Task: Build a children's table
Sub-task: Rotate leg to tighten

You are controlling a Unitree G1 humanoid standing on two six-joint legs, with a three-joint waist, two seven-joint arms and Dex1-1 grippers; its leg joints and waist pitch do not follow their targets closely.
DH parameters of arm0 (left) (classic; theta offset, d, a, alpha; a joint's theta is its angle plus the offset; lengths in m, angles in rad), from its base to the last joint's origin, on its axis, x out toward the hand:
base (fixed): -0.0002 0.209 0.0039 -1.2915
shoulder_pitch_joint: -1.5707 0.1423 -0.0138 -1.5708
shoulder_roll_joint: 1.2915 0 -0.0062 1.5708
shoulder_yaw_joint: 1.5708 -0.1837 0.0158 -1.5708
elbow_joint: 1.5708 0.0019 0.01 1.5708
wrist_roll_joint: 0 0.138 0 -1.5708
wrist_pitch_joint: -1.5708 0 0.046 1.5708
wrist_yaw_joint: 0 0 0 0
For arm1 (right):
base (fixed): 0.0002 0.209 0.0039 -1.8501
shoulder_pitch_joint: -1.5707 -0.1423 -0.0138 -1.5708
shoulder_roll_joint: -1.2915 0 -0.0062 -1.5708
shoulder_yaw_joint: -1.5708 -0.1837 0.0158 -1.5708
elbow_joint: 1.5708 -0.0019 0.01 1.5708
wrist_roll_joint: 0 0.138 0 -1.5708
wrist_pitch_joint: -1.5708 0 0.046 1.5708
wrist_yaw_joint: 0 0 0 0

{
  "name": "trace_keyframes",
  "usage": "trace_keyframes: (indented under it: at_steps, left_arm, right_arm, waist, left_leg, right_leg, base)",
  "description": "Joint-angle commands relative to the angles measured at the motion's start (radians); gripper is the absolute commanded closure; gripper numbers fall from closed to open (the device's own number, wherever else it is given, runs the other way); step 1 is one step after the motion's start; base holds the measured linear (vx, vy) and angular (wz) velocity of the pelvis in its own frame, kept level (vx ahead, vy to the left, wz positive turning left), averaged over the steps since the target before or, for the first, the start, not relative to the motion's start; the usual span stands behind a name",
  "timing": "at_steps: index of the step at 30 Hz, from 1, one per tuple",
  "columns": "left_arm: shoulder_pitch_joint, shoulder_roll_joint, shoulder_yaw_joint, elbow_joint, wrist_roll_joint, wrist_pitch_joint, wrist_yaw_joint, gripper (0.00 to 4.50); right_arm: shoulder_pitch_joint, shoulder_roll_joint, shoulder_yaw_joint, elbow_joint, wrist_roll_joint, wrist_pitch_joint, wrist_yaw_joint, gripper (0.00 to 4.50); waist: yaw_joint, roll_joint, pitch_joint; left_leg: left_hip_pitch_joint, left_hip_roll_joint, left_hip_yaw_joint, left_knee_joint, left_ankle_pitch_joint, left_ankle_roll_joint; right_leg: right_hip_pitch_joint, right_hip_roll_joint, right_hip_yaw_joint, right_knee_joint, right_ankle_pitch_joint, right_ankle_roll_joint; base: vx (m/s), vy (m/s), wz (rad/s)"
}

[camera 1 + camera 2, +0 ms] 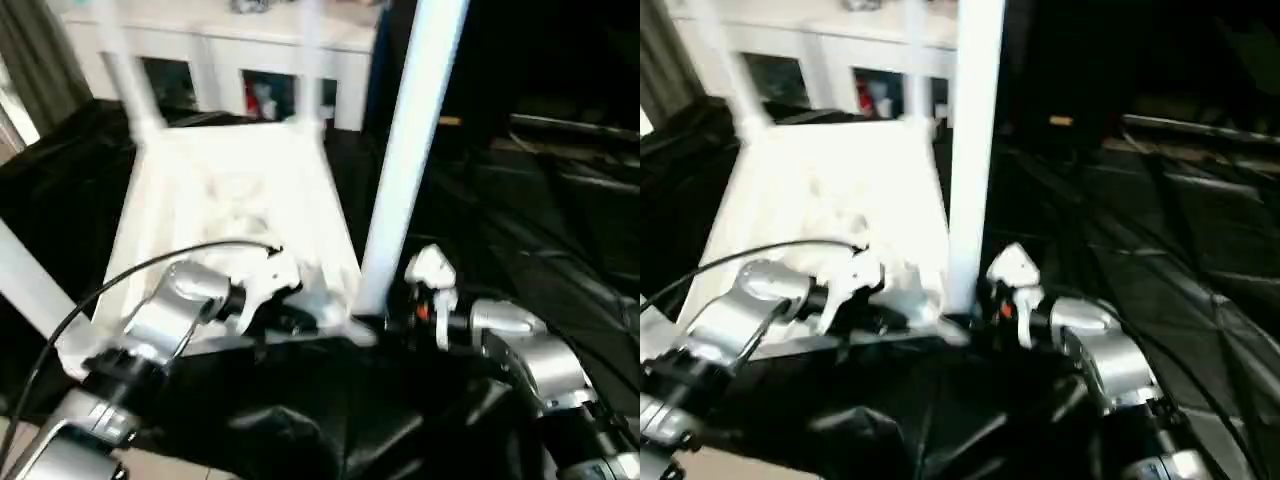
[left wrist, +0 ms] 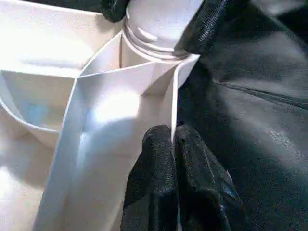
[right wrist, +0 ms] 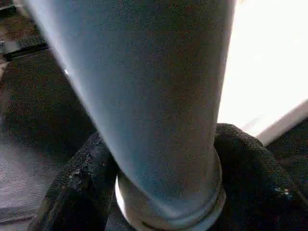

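Note:
The children's table top point(image 1: 230, 190) lies upside down on black cloth, its ribbed underside facing up. White legs stand in its far corners point(image 1: 130, 70) and a leg point(image 1: 25, 275) slants at the near left. A tall leg point(image 1: 405, 150) rises from the near right corner socket point(image 2: 154, 72). My left gripper point(image 2: 174, 144) is shut on the thin rim of the top beside that socket. My right gripper point(image 3: 166, 192) sits at the base of this leg, with one black finger point(image 3: 82, 187) pressed against each side of its collar.
A white glass-door cabinet point(image 1: 220, 40) stands behind the table top. Black cloth point(image 1: 520, 200) covers the floor around it, with wrinkles to the right. A black cable point(image 1: 120, 275) arcs over my left forearm.

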Motion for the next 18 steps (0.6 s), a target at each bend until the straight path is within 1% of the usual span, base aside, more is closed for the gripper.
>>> trace_keyframes:
  at_steps: [1,2,3,4,5,6,8,9,10,11,12,13,14,15,16,17,18]
  left_arm:
    - [0.015,-0.016,-0.052,-0.015,-0.010,0.005,-0.039,4.50]
    - [0.018,-0.013,-0.053,-0.016,-0.011,0.004,-0.042,4.50]
    - [0.017,-0.014,-0.052,-0.013,-0.010,0.002,-0.041,4.50]
    - [0.017,-0.014,-0.052,-0.010,-0.009,0.001,-0.041,4.50]
    - [0.015,-0.015,-0.052,-0.006,-0.008,0.000,-0.039,4.50]
    - [0.012,-0.016,-0.052,-0.003,-0.008,0.002,-0.038,4.50]
    - [0.004,-0.020,-0.053,0.004,-0.006,0.005,-0.031,4.50]
    - [0.002,-0.022,-0.052,0.007,-0.005,0.003,-0.026,4.50]
    - [-0.003,-0.033,-0.044,0.019,-0.002,0.000,-0.004,4.50]
    - [-0.007,-0.041,-0.037,0.030,0.001,-0.004,0.014,4.50]
    - [-0.013,-0.054,-0.025,0.045,0.004,-0.005,0.044,4.50]
    - [-0.019,-0.069,-0.012,0.061,0.008,-0.007,0.079,4.50]
    - [-0.031,-0.094,0.010,0.087,0.013,-0.005,0.136,4.50]
    - [-0.037,-0.108,0.022,0.102,0.015,-0.003,0.168,4.50]
    - [-0.039,-0.110,0.024,0.105,0.016,-0.002,0.174,4.50]
    - [-0.065,-0.163,0.068,0.155,0.026,0.011,0.303,4.50]
    - [-0.079,-0.189,0.086,0.178,0.034,0.019,0.367,4.50]
  right_arm:
    - [0.004,-0.007,0.016,-0.023,0.009,0.009,0.014,1.45]
    - [0.007,-0.009,0.019,-0.026,0.011,0.010,0.016,1.70]
    - [0.009,-0.008,0.021,-0.028,0.010,0.011,0.016,1.78]
    - [0.010,-0.008,0.023,-0.028,0.009,0.011,0.016,1.78]
    - [0.013,-0.007,0.026,-0.031,0.009,0.011,0.015,1.83]
    - [0.017,-0.007,0.029,-0.036,0.009,0.013,0.017,1.83]
    - [0.023,-0.007,0.031,-0.045,0.010,0.018,0.018,1.94]
    - [0.025,-0.006,0.031,-0.046,0.009,0.019,0.016,1.94]
    - [0.028,-0.001,0.029,-0.045,0.003,0.017,0.003,1.94]
    - [0.030,0.004,0.029,-0.042,-0.002,0.015,-0.010,1.94]
    - [0.031,0.013,0.026,-0.034,-0.012,0.014,-0.036,1.94]
    - [0.031,0.023,0.023,-0.025,-0.024,0.011,-0.066,1.94]
    - [0.029,0.042,0.016,-0.005,-0.045,0.003,-0.122,1.94]
    - [0.028,0.053,0.011,0.007,-0.057,-0.001,-0.154,1.94]
    - [0.028,0.055,0.010,0.009,-0.059,-0.002,-0.161,1.94]
    - [0.006,0.121,-0.035,0.081,-0.086,-0.001,-0.322,1.95]
    - [-0.011,0.162,-0.067,0.123,-0.090,0.004,-0.412,1.95]
  waist:
    - [0.001,0.006,-0.050]
    - [0.002,0.006,-0.051]
    - [0.001,0.008,-0.050]
    - [0.001,0.012,-0.050]
    - [0.000,0.015,-0.051]
    - [-0.001,0.013,-0.051]
    - [0.000,0.019,-0.052]
    - [-0.001,0.017,-0.052]
    - [-0.001,0.018,-0.053]
    - [-0.001,0.021,-0.052]
    - [-0.002,0.027,-0.051]
    - [0.000,0.025,-0.049]
    - [-0.001,0.027,-0.046]
    - [-0.003,0.026,-0.043]
    - [-0.003,0.027,-0.043]
    - [-0.004,0.018,-0.040]
    - [-0.006,0.024,-0.040]
  left_leg:
    - [-0.009,0.043,-0.009,-0.054,-0.123,0.049]
    - [-0.011,0.043,-0.009,-0.054,-0.118,0.047]
    - [-0.013,0.042,-0.010,-0.054,-0.116,0.046]
    - [-0.014,0.041,-0.011,-0.054,-0.118,0.044]
    - [-0.012,0.041,-0.011,-0.053,-0.123,0.039]
    - [-0.012,0.041,-0.011,-0.053,-0.124,0.039]
    - [-0.013,0.040,-0.012,-0.052,-0.126,0.035]
    - [-0.013,0.040,-0.011,-0.052,-0.124,0.035]
    - [-0.012,0.040,-0.012,-0.051,-0.122,0.036]
    - [-0.012,0.039,-0.010,-0.050,-0.123,0.037]
    - [-0.011,0.039,-0.010,-0.049,-0.134,0.036]
    - [-0.009,0.038,-0.009,-0.049,-0.151,0.032]
    - [-0.008,0.037,-0.007,-0.050,-0.174,0.027]
    - [-0.009,0.036,-0.009,-0.052,-0.186,0.023]
    - [-0.011,0.036,-0.011,-0.054,-0.195,0.017]
    - [-0.010,0.033,-0.012,-0.057,-0.206,0.012]
    - [-0.005,0.033,-0.013,-0.058,-0.219,0.002]
  right_leg:
    - [0.049,-0.086,0.057,-0.069,-0.111,-0.207]
    - [0.050,-0.087,0.057,-0.068,-0.105,-0.208]
    - [0.052,-0.086,0.057,-0.067,-0.104,-0.207]
    - [0.052,-0.086,0.057,-0.068,-0.107,-0.205]
    - [0.052,-0.086,0.056,-0.068,-0.113,-0.201]
    - [0.052,-0.085,0.056,-0.070,-0.112,-0.200]
    - [0.054,-0.085,0.056,-0.069,-0.110,-0.198]
    - [0.054,-0.084,0.056,-0.069,-0.105,-0.198]
    - [0.054,-0.084,0.056,-0.068,-0.098,-0.200]
    - [0.052,-0.082,0.055,-0.070,-0.094,-0.201]
    - [0.050,-0.082,0.055,-0.073,-0.100,-0.204]
    - [0.050,-0.082,0.056,-0.075,-0.132,-0.201]
    - [0.047,-0.084,0.057,-0.083,-0.189,-0.194]
    - [0.047,-0.085,0.056,-0.086,-0.229,-0.185]
    - [0.049,-0.086,0.056,-0.088,-0.268,-0.174]
    - [0.045,-0.089,0.055,-0.096,-0.376,-0.135]
    - [0.039,-0.090,0.054,-0.099,-0.413,-0.129]
  base:
    - [0.000,0.000,0.00]
    - [0.000,0.000,0.00]
    - [0.000,0.000,0.00]
    - [0.000,0.000,0.00]
    - [0.000,0.000,0.00]
    - [0.000,0.000,0.00]
    - [0.000,0.000,0.00]
    - [0.000,0.000,0.00]
    - [0.000,0.000,0.00]
    - [0.000,0.000,0.00]
    - [0.000,0.000,0.00]
    - [0.000,0.000,0.00]
    - [0.000,0.000,0.00]
    - [0.000,0.000,0.00]
    - [0.000,0.000,0.00]
    - [0.000,0.000,0.00]
    - [0.000,0.000,0.00]
